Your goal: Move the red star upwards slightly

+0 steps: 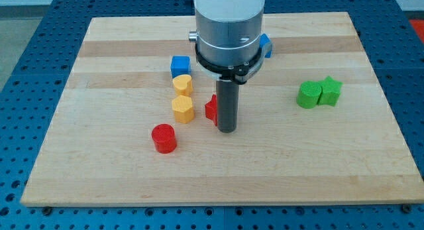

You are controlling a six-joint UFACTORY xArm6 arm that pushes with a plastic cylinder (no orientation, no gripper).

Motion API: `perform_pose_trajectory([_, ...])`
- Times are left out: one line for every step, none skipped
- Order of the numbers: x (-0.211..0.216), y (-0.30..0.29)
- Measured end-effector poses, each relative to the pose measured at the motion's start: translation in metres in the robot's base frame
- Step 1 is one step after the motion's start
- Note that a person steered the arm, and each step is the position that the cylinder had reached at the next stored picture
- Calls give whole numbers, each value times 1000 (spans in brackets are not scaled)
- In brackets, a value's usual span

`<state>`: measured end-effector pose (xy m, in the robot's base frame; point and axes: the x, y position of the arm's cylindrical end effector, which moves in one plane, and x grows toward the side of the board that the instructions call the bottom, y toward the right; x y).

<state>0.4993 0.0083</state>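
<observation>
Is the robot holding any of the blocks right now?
No, nothing is held; I only have a rod. My tip is down on the wooden board, right against the right side of the red star, which the rod partly hides.

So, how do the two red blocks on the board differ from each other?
The red cylinder stands fully in view, nearer the view's bottom; the red star is half hidden behind my tip. The red cylinder is round with a flat top; the red star shows pointed edges. The red cylinder stands apart from my tip; the red star appears to touch the rod. Both are red.
</observation>
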Motion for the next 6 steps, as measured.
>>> perform_pose_trajectory([0, 0])
perform_pose_trajectory([-1, -1])
perform_pose_trajectory([-3, -2])
perform_pose_trajectory([-3, -4])
perform_pose_trajectory([-3, -4])
perform_pose_trajectory([8, -2])
